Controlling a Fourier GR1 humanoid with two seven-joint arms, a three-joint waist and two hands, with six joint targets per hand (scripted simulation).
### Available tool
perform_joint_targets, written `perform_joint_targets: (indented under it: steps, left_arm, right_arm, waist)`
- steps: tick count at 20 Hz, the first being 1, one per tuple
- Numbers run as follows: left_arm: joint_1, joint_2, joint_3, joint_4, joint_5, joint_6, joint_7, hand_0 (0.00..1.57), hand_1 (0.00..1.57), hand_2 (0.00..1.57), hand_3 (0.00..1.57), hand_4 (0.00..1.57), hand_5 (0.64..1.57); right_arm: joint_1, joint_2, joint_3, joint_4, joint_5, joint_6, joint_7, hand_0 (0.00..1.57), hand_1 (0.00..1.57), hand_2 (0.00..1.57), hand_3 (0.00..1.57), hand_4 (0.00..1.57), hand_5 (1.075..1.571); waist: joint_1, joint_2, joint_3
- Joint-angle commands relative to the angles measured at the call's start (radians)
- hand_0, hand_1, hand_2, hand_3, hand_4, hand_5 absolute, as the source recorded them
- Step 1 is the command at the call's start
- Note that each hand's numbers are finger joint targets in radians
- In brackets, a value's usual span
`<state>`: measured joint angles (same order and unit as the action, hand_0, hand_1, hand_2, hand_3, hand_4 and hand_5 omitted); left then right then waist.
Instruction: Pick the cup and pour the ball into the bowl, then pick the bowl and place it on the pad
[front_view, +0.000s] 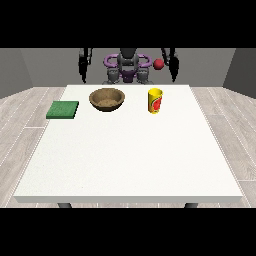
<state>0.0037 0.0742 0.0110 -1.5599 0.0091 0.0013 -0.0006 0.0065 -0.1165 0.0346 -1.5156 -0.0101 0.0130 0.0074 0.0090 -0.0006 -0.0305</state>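
Front view of the workspace. A large white table (130, 150) fills the middle of the view, with the robot (127, 67) standing behind its far edge, small at the top. Three objects lie in a row along the far part of the tabletop. A flat green pad (63, 110) rests near the table's edge at the view's left. A brown bowl (106, 99) sits upright to the right of the pad, apart from it, its opening facing up. A yellow cup (155, 100) with a red mark on its side stands upright further right, well apart from the bowl and touching nothing else. A small red ball (158, 63) appears above and behind the cup, off the table surface, beside the arm at the view's right. Both arms hang down at the robot's sides, behind the table's far edge, away from all three objects. The hand at the view's left (83, 76) and the hand at the view's right (174, 76) are too small and dark to tell how their fingers lie.
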Motion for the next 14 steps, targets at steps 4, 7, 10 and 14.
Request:
perform_joint_targets:
  steps: [4,7,10,14]
  left_arm:
    - [-0.015,0.034,0.004,-0.092,0.005,-0.007,0.072,0.0,0.0,0.0,0.0,0.0,1.524]
    - [0.114,-0.069,-0.022,-0.129,0.16,-0.059,-0.008,0.0,0.0,0.0,0.0,0.0,1.524]
    - [0.167,-0.072,-0.145,-0.216,0.189,-0.041,0.037,0.0,0.0,0.0,0.0,0.0,1.536]
    - [0.208,-0.073,-0.228,-0.342,0.112,0.018,-0.015,0.0,0.0,0.0,0.0,0.0,1.507]
  right_arm:
    - [-0.005,-0.044,-0.019,-0.084,-0.007,0.004,0.072,0.0,0.0,0.0,0.0,0.0,1.568]
    - [0.106,0.047,-0.071,-0.062,-0.112,-0.011,-0.049,0.0,0.0,0.0,0.0,0.0,1.568]
    - [0.065,0.001,-0.129,-0.086,-0.139,0.001,-0.016,0.0,0.0,0.0,0.0,0.0,1.566]
    - [0.056,0.017,-0.131,-0.11,-0.121,-0.01,-0.074,0.0,0.0,0.0,0.0,0.0,1.566]
  waist:
    - [-0.009,-0.23,0.0242]
    - [0.013,-0.3,0.031]
    - [0.047,-0.316,0.0307]
    - [0.051,-0.186,0.0306]
